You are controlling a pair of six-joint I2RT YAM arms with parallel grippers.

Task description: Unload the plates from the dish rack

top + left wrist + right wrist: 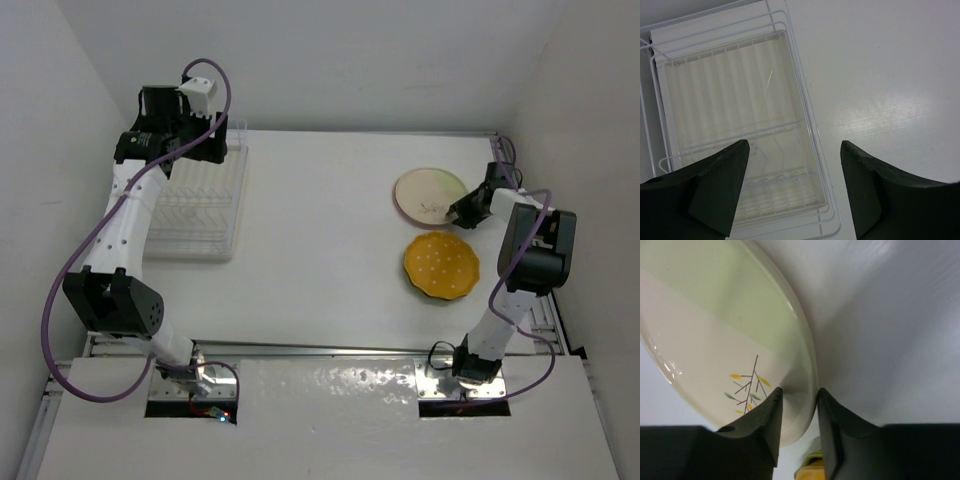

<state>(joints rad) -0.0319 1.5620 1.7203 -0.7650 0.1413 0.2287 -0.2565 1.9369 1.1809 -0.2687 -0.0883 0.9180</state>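
The dish rack (200, 205), a clear tray with thin white wire dividers, stands at the left; in the left wrist view no plate shows in the dish rack (740, 90). My left gripper (210, 140) hovers open over its far end, the gripper (792, 190) holding nothing. At the right a cream plate (430, 195) with a pale green part and a twig drawing lies on the table. My right gripper (457, 212) is closing on the near rim of that plate (730, 340), one finger on each side, gripper (799, 405). An orange plate with white dots (441, 265) lies in front of it.
White walls close in the table on the left, far and right sides. In the right wrist view a green edge (812, 460) shows beside the orange plate, just below the fingers. The right arm's base (470, 365) stands at the near edge.
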